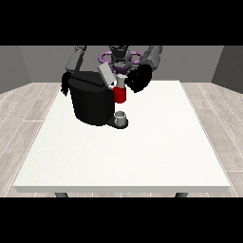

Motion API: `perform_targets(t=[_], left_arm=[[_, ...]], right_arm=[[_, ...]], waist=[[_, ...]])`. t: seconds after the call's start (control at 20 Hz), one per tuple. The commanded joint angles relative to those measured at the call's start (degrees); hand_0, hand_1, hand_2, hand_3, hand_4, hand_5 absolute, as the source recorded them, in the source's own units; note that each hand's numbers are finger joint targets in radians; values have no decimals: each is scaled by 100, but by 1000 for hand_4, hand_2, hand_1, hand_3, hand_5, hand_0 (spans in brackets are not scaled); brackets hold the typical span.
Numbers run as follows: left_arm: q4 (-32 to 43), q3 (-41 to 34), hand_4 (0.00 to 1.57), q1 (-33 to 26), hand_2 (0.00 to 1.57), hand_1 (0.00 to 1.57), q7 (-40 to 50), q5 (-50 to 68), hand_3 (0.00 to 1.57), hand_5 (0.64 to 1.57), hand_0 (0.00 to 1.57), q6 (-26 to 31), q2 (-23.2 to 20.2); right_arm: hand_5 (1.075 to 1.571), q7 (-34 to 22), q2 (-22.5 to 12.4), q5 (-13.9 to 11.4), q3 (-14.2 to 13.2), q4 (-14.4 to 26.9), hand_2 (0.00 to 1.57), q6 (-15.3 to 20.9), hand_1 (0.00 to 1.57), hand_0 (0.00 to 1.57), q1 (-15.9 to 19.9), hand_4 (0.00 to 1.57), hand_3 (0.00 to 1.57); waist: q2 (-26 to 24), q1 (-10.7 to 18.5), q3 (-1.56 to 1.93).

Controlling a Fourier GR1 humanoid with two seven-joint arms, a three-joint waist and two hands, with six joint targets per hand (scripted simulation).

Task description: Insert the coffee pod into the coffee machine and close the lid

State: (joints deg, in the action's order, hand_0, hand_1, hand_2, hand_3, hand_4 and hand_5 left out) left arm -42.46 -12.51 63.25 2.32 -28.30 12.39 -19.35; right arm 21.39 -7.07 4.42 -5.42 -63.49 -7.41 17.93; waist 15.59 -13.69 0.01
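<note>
Front view: I see the coffee machine upper left of centre, lid raised
Pod: red coffee pod at the brew head
Hands: view's right hand beside pod, view's left hand behind the machine; fingers, I cannot tell
Left: seating, closing

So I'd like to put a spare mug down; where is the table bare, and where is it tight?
The table is bare across its whole near half and along the right side. It is crowded at the far left, where the coffee machine, the small cup at its base and the hand at the view's right sit close together.
</note>
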Motion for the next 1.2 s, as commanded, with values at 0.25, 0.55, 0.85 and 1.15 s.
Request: perform_targets(t=[0.25,0.55,0.85,1.15], left_arm=[[154,-52,625,424,1467,1438,-74,-27,1362,1571,1438,-7,-360],[297,47,705,304,1496,1483,-337,-161,1399,1571,1483,37,-540],[365,-122,603,598,1443,1391,-271,-56,1373,1571,1391,-57,-618],[179,146,554,458,1384,1374,-141,-166,1258,1571,1374,-129,-217]], right_arm=[[1571,149,-131,31,-128,288,0,-107,0,0,403,233,0],[1571,-46,-291,135,-274,210,0,-130,0,0,653,258,0],[1571,-179,-237,77,-215,361,0,-78,0,0,820,263,0],[1571,155,-204,47,-341,891,0,-3,0,0,752,240,0]], waist=[[479,-62,2],[579,-118,1],[682,-211,0],[408,46,2]])
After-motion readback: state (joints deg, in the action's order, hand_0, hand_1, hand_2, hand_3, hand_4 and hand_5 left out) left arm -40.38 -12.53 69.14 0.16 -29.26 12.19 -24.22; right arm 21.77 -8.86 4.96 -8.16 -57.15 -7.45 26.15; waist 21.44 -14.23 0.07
